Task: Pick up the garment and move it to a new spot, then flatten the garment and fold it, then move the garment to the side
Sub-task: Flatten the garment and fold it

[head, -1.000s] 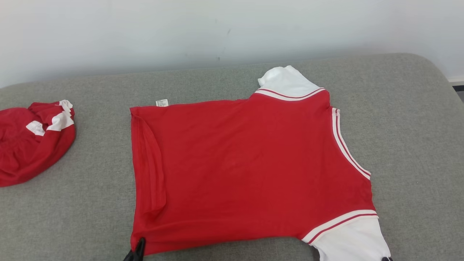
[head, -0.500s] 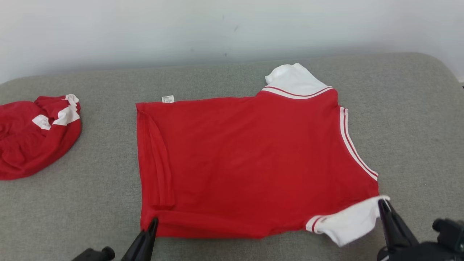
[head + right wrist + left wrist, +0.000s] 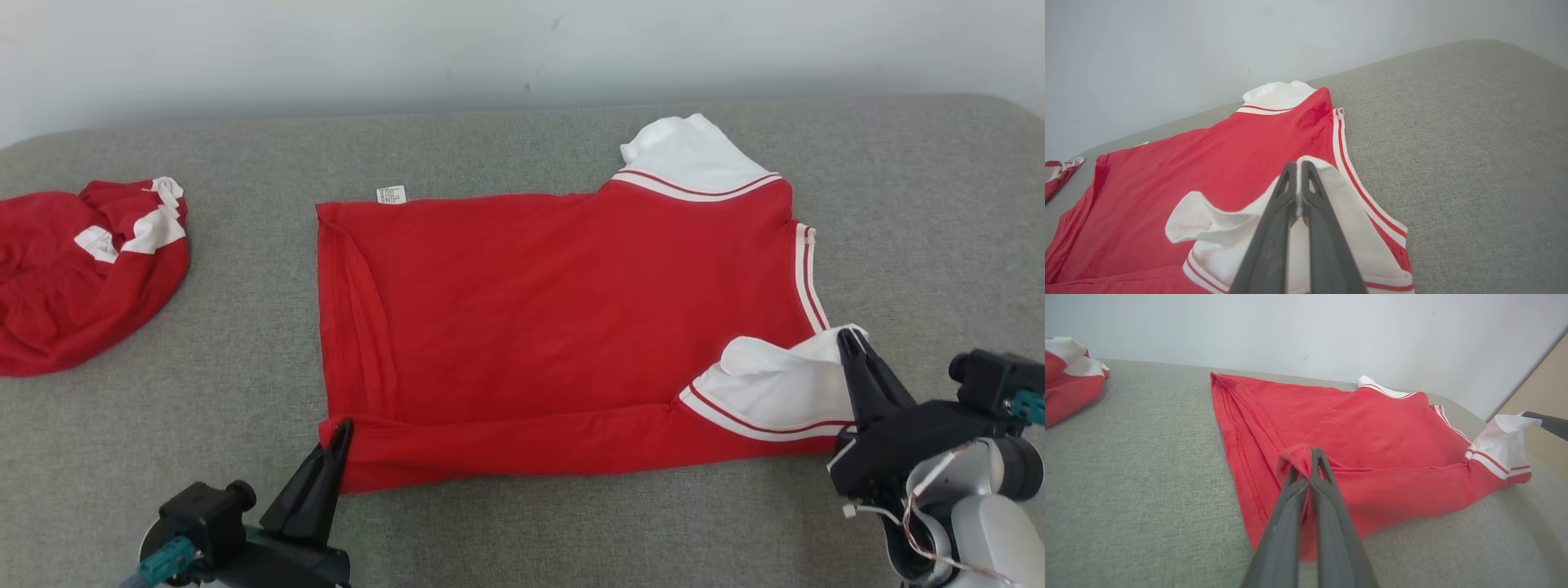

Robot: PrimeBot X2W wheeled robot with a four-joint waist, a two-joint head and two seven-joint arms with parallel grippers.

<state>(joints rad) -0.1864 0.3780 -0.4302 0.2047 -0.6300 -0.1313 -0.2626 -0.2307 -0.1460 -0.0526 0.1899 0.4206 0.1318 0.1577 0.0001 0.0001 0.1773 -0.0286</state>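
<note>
surface: big grey woven upholstered cushion (image 3: 245, 343), basically everything sits on it

wall: plain pale wall (image 3: 326, 49) running along the far edge of the cushion, a few small dark marks on it

garment: red short-sleeved shirt with white sleeves and white-striped trim (image 3: 555, 310), spread mostly flat in the middle of the cushion. It's lying sideways, hem toward the robot's left and striped neck edge toward its right. The near long edge is raised and rolled up off the cushion into a band between the two grippers.

other garment: a second red and white piece, all crumpled (image 3: 82, 286), at the far left of the cushion and well apart from the shirt

right gripper (image 3: 847, 336): fingers pressed together on the edge of the near sleeve, holding it up; the wrist view shows the white cloth pinched right at the tips (image 3: 1299, 165)

left gripper (image 3: 341, 429): clamped tight on the near hem corner of the shirt; in the wrist view a bit of red cloth is bunched up around the tips (image 3: 1312, 453)

near sleeve: white with red stripes (image 3: 775, 384), lifted and flopped back over the red body, just beside the neck trim

far sleeve: white (image 3: 694, 151), lying flat on the cushion toward the wall

label: tiny white printed tag (image 3: 391, 194) poking out at the far hem corner
</note>
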